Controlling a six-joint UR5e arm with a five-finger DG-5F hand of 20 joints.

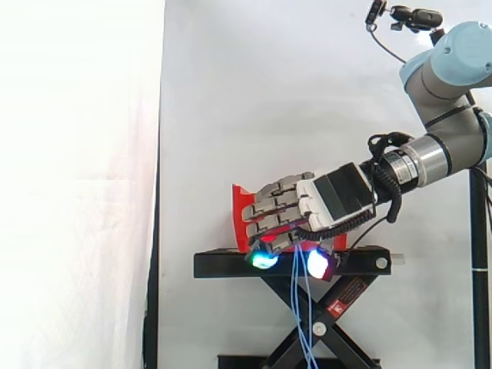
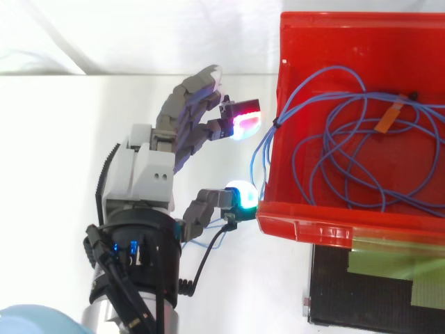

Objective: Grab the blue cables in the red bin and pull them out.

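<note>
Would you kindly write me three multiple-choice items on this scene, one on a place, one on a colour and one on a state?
1. Where is the robot hand relative to the red bin?
A inside it; B outside it, beside its wall; C high above it.
2. What colour is the tag on the blue cables?
A orange; B green; C white.
3. How do the blue cables lie?
A all inside the bin; B mostly coiled in the bin, with strands over its wall; C wholly out of the bin.

Key:
1 B, the top view shows it beside the wall.
2 A, the tag is orange.
3 B, the coils lie inside while strands cross the wall and hang down.
</note>
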